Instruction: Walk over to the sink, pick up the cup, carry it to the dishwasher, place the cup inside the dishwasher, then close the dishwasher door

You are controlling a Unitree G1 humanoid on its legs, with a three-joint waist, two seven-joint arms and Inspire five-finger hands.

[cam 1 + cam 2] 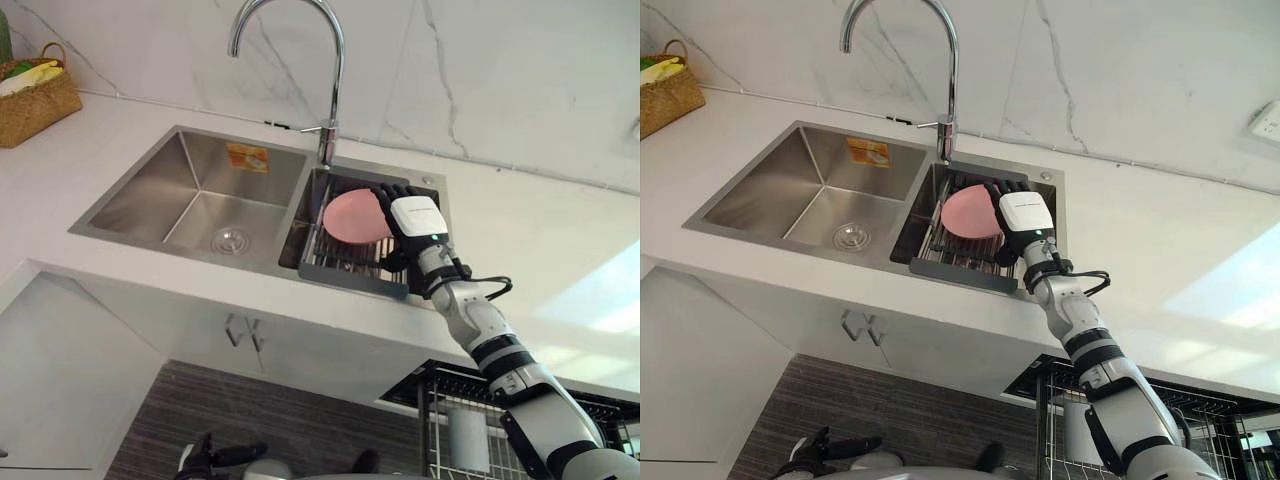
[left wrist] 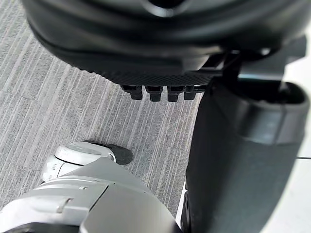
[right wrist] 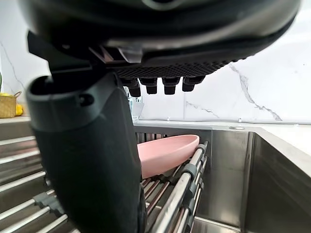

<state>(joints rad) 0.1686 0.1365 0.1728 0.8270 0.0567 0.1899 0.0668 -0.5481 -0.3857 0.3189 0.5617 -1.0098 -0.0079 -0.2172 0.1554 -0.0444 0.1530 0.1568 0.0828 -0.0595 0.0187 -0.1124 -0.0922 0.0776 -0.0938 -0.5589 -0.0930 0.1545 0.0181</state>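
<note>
Pickup at the sink (image 1: 150,195) is the step you are on. Your right hand (image 1: 415,218) is over the sink's right basin, at the wire rack (image 1: 345,262) set into it. Its fingers (image 3: 167,83) are loose and uncurled, closed on nothing.

The task's thing reads here as a shallow pink dish (image 1: 352,215) rather than a cup. It lies on that rack in the right basin, propped up toward the faucet (image 1: 340,80). The hand is just beside it, on the side away from the left basin, with the thumb (image 3: 87,160) low by the dish's rim. Whether anything touches the dish I cannot tell. Your left hand (image 2: 146,39) hangs low, away from the sink, fingers relaxed and empty.

Next, I judge, you need a real pinch: thumb against one face of the rim, fingers over the other, and close before you lift. The rim looks thin and smooth, so a shallow grip may slip. Raise it clear of the rack bars first. The carry then goes to the dishwasher basket (image 1: 445,420) below the desk (image 1: 540,230), on the right-basin side of the sink.
</note>
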